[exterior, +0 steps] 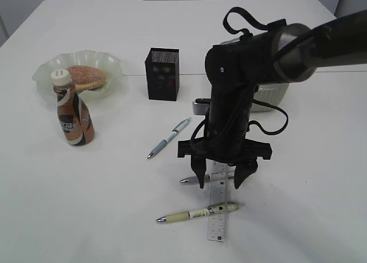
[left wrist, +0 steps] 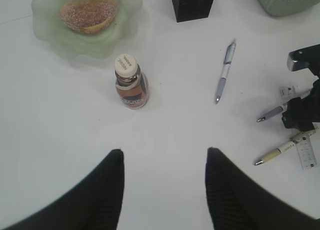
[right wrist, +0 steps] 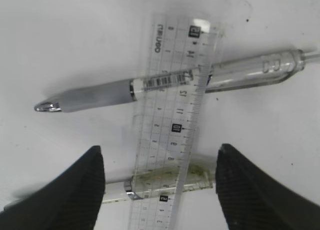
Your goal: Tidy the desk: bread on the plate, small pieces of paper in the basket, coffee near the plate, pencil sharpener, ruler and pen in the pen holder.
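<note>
Exterior view: right gripper [exterior: 219,180] hangs low over the ruler [exterior: 218,208], fingers spread, one to each side of it. Likely lining up a grasp across the ruler's width. A yellow pen lies between the fingertips; a grey pen lies just beyond, crossing the ruler. A blue pen [exterior: 169,138] sits up and left of the claw, the pen holder [exterior: 162,74] farther behind it. Bread [exterior: 87,77] is on the plate [exterior: 46,74], coffee [exterior: 73,109] beside it: those steps look done.

Left wrist view: left gripper [left wrist: 165,190] apart, holding nothing, well clear of the coffee ahead; parked out of the way, I judge.

Right wrist view: fingers [right wrist: 75,190] wide apart. The transparent ruler lies between them, apparently over both pens, so closing risks catching a pen too.
</note>
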`<state>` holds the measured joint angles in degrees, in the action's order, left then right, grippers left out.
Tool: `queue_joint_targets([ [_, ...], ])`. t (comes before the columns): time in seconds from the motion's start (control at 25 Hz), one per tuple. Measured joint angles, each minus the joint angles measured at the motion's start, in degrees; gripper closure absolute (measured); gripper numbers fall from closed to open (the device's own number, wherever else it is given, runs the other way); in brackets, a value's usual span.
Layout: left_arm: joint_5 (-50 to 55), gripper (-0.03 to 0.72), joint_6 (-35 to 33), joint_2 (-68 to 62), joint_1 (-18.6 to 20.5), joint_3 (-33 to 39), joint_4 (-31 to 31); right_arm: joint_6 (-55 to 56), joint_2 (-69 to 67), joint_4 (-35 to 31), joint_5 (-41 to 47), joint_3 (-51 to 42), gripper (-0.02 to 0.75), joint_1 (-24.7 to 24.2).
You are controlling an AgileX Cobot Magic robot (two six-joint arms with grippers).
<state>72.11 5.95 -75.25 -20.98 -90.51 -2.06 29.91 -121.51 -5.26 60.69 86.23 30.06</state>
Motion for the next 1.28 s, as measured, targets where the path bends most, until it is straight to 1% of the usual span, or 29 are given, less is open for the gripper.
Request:
queue_joint_targets([
  [0.88, 0.00, 0.308, 0.00, -0.21, 0.00, 0.00, 0.00, -0.11, -3.49, -0.99, 0.11, 0.00, 0.234, 0.00],
  [0.96, 0.00, 0.308, 0.00, -0.28, 0.00, 0.00, 0.00, -0.11, -3.49, -0.99, 0.11, 0.00, 0.265, 0.00],
  [1.16, 0.00, 0.308, 0.00, -0.28, 0.00, 0.00, 0.00, -0.11, -3.49, -0.99, 0.11, 0.00, 0.428, 0.00],
  [1.2, 0.00, 0.308, 0.00, -0.28, 0.00, 0.00, 0.00, -0.11, -3.49, -0.99, 0.11, 0.00, 0.450, 0.00],
  [1.28, 0.00, 0.308, 0.00, -0.28, 0.00, 0.00, 0.00, -0.11, -3.49, -0.99, 0.11, 0.00, 0.461, 0.00],
])
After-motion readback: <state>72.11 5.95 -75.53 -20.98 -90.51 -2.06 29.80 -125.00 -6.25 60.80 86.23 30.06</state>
